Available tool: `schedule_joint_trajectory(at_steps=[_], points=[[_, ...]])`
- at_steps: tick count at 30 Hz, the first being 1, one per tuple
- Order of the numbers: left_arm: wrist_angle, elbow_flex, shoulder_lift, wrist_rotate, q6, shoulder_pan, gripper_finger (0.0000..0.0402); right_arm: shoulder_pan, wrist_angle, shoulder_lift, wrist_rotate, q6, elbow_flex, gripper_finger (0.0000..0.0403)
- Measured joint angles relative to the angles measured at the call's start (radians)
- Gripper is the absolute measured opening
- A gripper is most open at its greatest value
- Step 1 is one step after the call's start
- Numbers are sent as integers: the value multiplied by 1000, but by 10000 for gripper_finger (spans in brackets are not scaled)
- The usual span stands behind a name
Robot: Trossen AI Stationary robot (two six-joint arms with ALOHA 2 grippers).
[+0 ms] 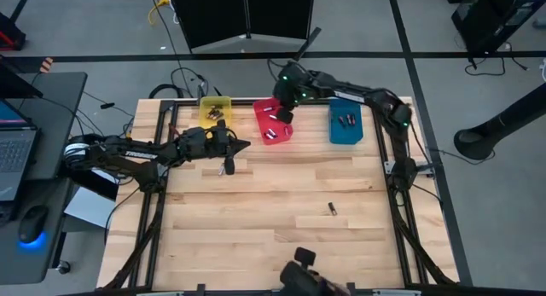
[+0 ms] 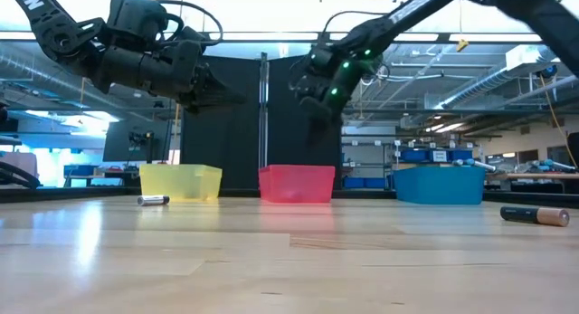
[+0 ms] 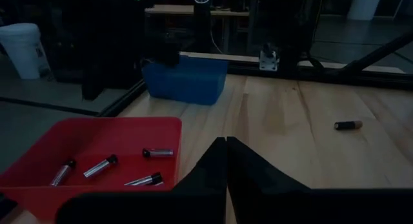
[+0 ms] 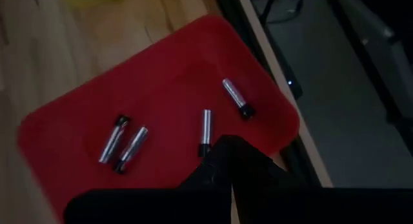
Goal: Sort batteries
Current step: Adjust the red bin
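Tabletop [image 1: 256, 202]: 2 batteries [image 2: 534, 215] outside bins

**Colours on the sorting table**

The table [image 1: 281, 185] is pale blond wood in long glued strips, framed by black metal rails. Three bins line its far edge: a translucent yellow bin [image 1: 215, 110], a bright red bin [image 1: 273, 121] and a solid blue bin [image 1: 345, 123]. The batteries in the red bin [image 4: 204, 132] are silvery with dark end caps. A loose battery on the wood [image 2: 534, 214] is black with a coppery-gold end; another loose battery [image 2: 153, 200] by the yellow bin looks silvery, perhaps dark-tipped. Both arms are matt black; the right arm [image 2: 348, 65] shows small green lights.
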Motion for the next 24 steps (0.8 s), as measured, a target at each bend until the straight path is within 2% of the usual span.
schedule_joint_trajectory(at_steps=[8,20,24], points=[[-1,0,0,0,0,0,13,-44,-72,148,-37,-13,106,8],[-2,0,0,0,1,0,13,-96,-122,144,-36,120,106,8],[-5,0,0,0,1,0,13,-95,-160,142,0,129,107,8]])
